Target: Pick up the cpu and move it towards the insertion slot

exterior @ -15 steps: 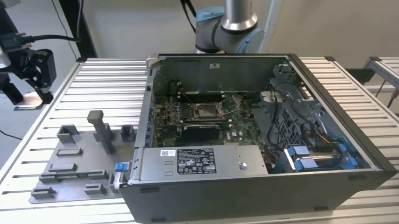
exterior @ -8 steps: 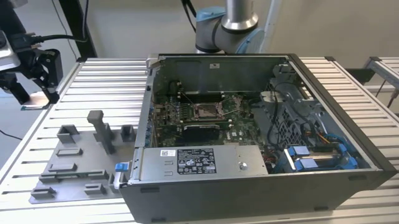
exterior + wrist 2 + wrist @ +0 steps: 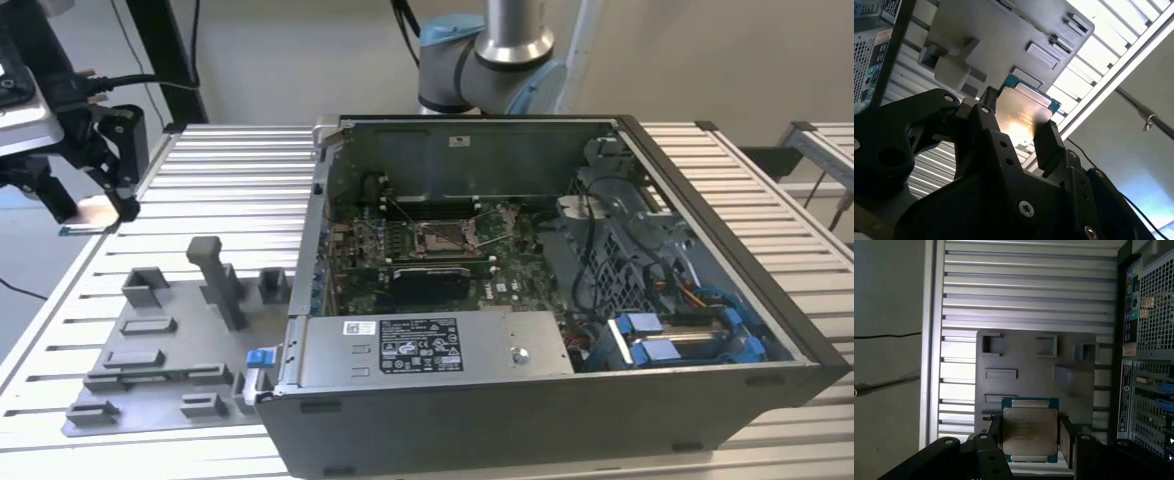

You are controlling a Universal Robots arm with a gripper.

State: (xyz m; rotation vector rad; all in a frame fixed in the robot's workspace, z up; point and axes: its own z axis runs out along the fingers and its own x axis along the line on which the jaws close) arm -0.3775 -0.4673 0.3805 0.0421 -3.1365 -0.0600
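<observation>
Item: cpu [image 3: 1030, 430], your fingers [image 3: 1066, 440] pinching opposite edges, likely to spare its faces; insertion slot [image 3: 441, 237] well apart, inside case [image 3: 507, 420].

Computer case [image 3: 534, 420] open on top: free drop to insertion slot [image 3: 447, 235] inside. Walls ring it; drive cage [image 3: 627, 240] and power supply [image 3: 414, 345] crowd inside. Outside case, on side of gripper [image 3: 1030, 424] clamping cpu [image 3: 1030, 435], fixture plate [image 3: 154, 345] with upright post [image 3: 214, 280] stands.
</observation>
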